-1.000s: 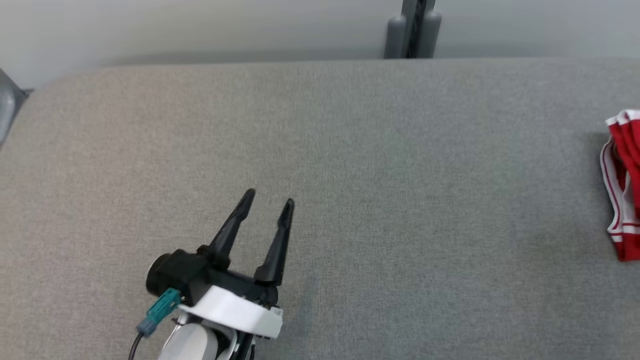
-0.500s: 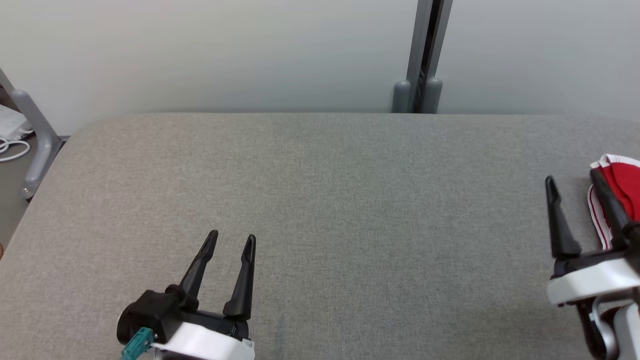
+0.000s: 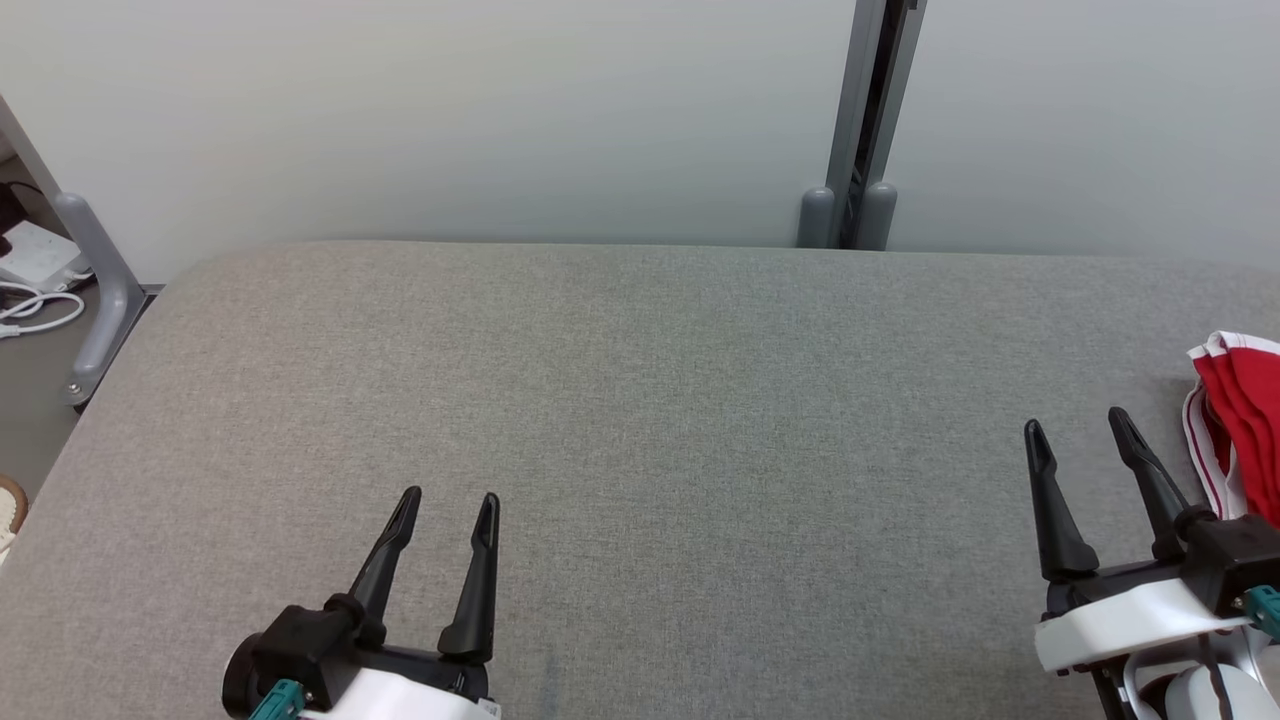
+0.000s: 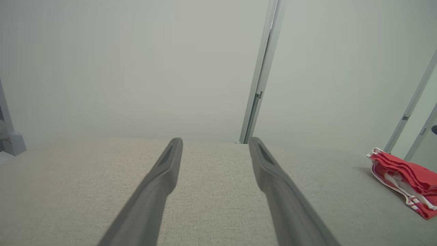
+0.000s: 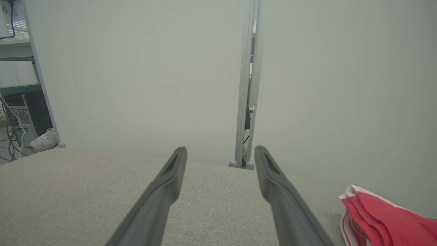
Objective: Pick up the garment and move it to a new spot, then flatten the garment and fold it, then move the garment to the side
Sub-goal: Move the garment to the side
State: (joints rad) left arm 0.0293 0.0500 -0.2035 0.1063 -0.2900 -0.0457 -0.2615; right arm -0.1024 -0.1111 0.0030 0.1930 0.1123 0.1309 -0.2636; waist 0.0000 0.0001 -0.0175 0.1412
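Observation:
The garment (image 3: 1240,420) is red with white trim and lies folded at the far right edge of the grey padded table (image 3: 640,420); it also shows as a red bundle (image 4: 406,182) at the right of the left wrist view and at the lower right (image 5: 385,218) of the right wrist view. My right gripper (image 3: 1078,428) hovers open just left of the garment, nothing between its fingers. Near the table's front left, my left gripper (image 3: 448,500) is open and holds nothing.
A pale wall with a grey upright post (image 3: 865,130) runs behind the table. Beyond the table's left end stand a grey frame leg (image 3: 95,290), white cables and a white shoe (image 5: 42,140) on the floor.
The head camera has tilted up, so more of the wall now shows. My right gripper has come into view beside the garment. The left gripper stays open.

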